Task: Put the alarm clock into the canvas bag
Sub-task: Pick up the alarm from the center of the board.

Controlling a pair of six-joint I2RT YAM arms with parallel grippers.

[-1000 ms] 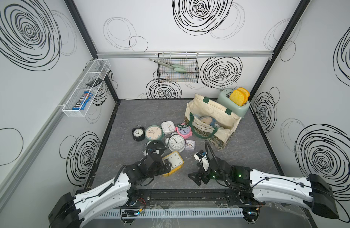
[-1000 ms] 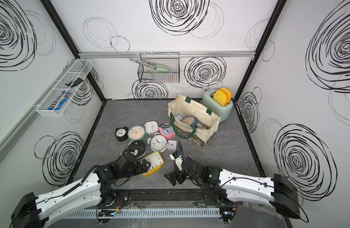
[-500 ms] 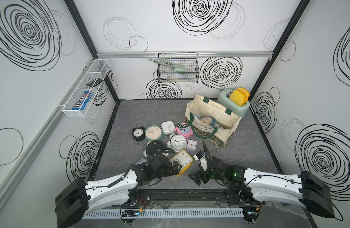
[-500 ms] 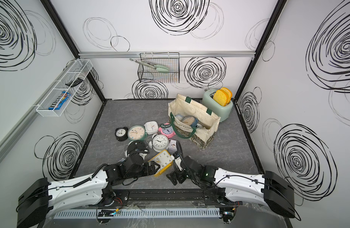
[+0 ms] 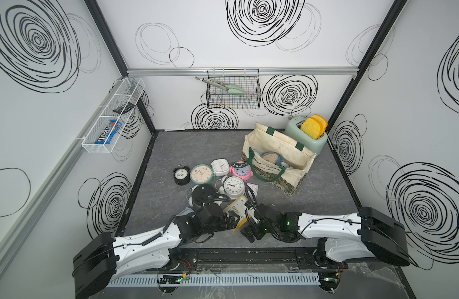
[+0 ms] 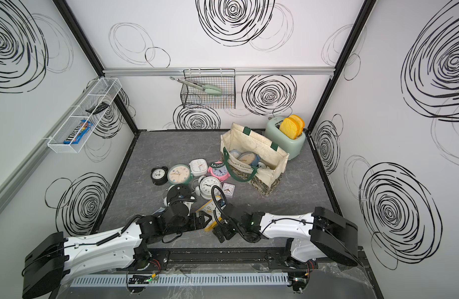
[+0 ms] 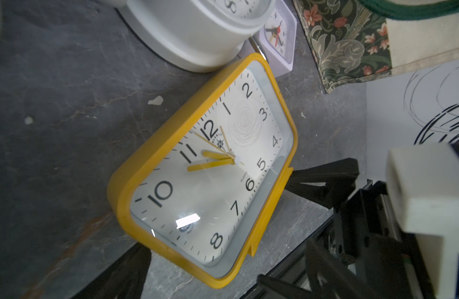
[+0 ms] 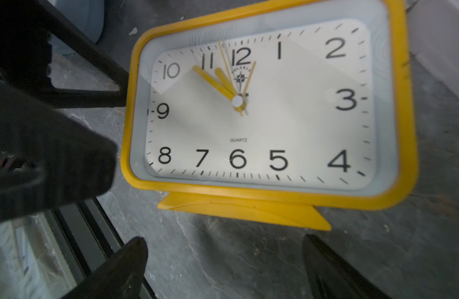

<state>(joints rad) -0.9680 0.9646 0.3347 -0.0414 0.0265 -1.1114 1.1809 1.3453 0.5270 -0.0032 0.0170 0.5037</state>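
Note:
A yellow rectangular alarm clock [image 5: 237,207] [image 6: 210,207] stands tilted on its foot near the table's front, between my two grippers. My left gripper [image 5: 231,221] [image 7: 200,271] is open, with the clock's [image 7: 207,168] corner by the 8 between its spread fingers. My right gripper [image 5: 250,230] [image 8: 224,246] is open and empty, just in front of the clock's [image 8: 262,103] foot. The cream canvas bag [image 5: 282,152] [image 6: 256,147] stands open at the back right, green handles drooping, with clocks inside.
Several more clocks lie mid-table: small black [image 5: 181,175], mint [image 5: 202,174], white square [image 5: 220,167], pink [image 5: 240,170], white twin-bell [image 5: 232,186], small lilac [image 5: 252,187]. A mint toaster [image 5: 304,134] stands behind the bag. Wire baskets [image 5: 233,92] hang on the walls.
The left arm has reached further right, and the yellow clock has shifted right and turned with it. The right gripper has edged left toward the clock. Both grippers stayed open.

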